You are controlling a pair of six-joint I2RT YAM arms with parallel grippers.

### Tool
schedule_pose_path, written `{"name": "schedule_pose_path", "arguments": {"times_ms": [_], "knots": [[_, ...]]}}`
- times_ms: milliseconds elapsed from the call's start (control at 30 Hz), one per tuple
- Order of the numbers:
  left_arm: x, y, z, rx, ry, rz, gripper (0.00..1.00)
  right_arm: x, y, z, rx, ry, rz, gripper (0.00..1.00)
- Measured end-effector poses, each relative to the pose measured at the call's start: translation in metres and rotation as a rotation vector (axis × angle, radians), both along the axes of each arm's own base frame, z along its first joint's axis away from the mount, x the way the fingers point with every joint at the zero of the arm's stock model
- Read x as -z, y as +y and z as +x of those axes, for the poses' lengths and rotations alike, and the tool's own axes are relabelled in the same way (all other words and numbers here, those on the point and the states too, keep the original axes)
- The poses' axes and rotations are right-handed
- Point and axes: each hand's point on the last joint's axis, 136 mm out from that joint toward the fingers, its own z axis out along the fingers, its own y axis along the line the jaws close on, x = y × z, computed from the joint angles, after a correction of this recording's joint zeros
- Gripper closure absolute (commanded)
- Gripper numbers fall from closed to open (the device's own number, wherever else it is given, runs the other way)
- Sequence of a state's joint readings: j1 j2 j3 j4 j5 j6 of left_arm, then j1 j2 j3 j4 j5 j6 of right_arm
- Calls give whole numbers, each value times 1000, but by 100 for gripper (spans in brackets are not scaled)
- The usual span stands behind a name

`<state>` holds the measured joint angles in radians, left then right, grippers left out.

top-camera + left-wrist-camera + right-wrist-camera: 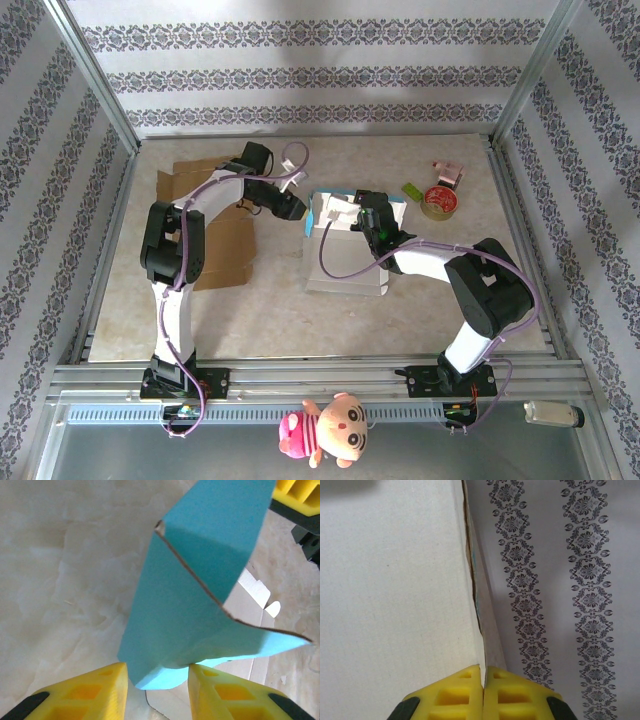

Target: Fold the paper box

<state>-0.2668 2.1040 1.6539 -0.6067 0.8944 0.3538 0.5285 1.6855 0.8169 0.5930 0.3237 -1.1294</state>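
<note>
At mid-table, the paper box (345,252) stands half-folded, teal outside, white inside.

Beige table (270,310), paper box (345,255) centre, cardboard (228,250) left, tape roll (439,201) right

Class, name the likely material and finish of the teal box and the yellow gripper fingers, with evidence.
Box: probably paperboard, matte teal outside, white inside; a brown core shows along cut edges. Fingers: seemingly moulded plastic, matte yellow, with recessed pockets.
</note>
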Motion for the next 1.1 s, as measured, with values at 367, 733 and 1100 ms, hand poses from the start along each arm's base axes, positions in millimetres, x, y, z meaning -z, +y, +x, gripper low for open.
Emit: {"name": "schedule_pose_path", "arguments": {"times_ms": [367,733,1100], "knots": [[2,-17,-11,44,8,-14,56,0,2,0,-3,1,-2,100],[48,-16,-19,-13,27,25,68,8,3,-11,-18,-31,-76,100],[47,-23,-7,-101,-103,40,63,7,2,-15,0,-60,-102,100]]}}
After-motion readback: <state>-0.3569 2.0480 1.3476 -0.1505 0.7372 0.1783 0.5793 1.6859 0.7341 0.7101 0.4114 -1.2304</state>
